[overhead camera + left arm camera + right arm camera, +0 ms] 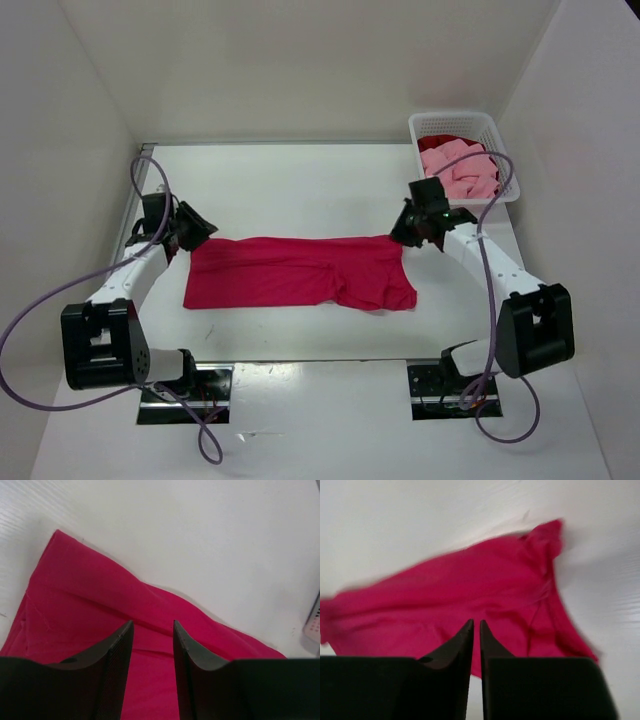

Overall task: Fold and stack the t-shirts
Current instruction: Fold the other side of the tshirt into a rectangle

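Bright crimson-magenta t-shirt (300,272), light pink t-shirt (465,172), dark red t-shirt (440,143), white lattice basket (452,117)

Bare white tabletop (290,190) lies open from eleven to one o'clock of the flat crimson-magenta cloth t-shirt (300,272). At two o'clock the white plastic lattice basket (445,118), filled with light pink cloth (462,168), blocks the corner. White walls (90,100) hem both sides.

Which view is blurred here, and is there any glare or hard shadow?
Right wrist: motion-blurred, the crimson t-shirt smeared along its edges and sleeve. Left wrist: sharp, with the shirt's edge and folds crisp; only the white basket at the frame edge is soft. Top external: even diffuse light, faint shadows under the arms, no strong glare on the table.
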